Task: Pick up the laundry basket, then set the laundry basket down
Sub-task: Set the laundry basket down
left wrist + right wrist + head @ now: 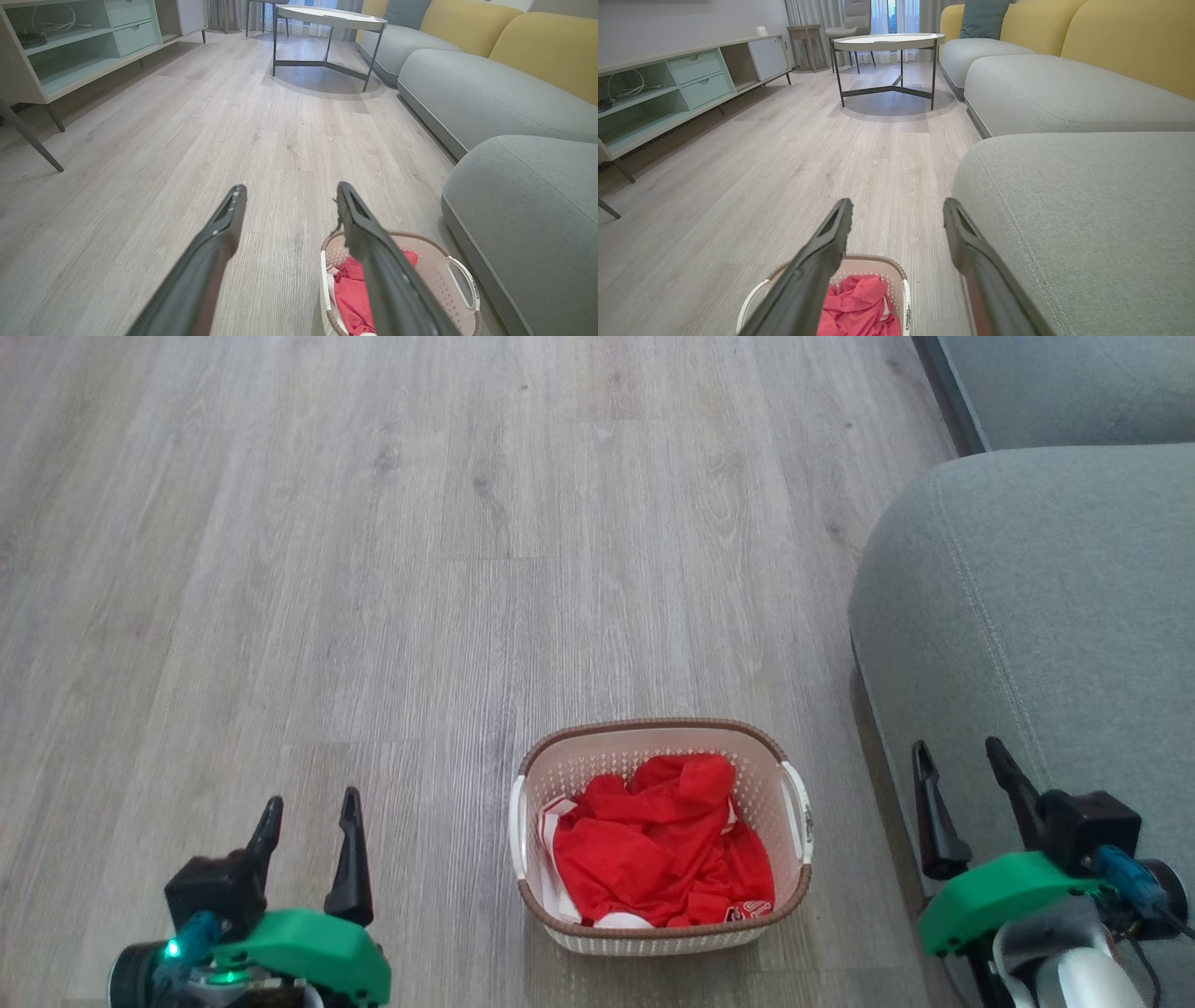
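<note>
Our left gripper has its two fingers spread wide with nothing between them. It hangs over bare floor, left of the basket and well clear of it. Our right gripper is released in the same way, fingers parted and empty. It sits to the basket's right, and in the head view it shows against the edge of the grey sofa.

The basket stands upright on the floor between our two grippers, low in the middle of the head view. It is near the sofa's rounded end, with a strip of floor between them. A crumpled red cloth with some white trim lies inside it. We touch neither of the white handles on its short sides.

Along our left fingers, the basket shows at the lower right, partly hidden behind the right-hand finger. Along our right fingers, it shows at the lower left, partly hidden behind the left-hand finger, and the sofa cushion is close on the right.

Farther out, the sofa runs on with yellow backs. A round table on dark legs stands on the floor beyond, and a low cabinet with pale green drawers lines the left wall.
</note>
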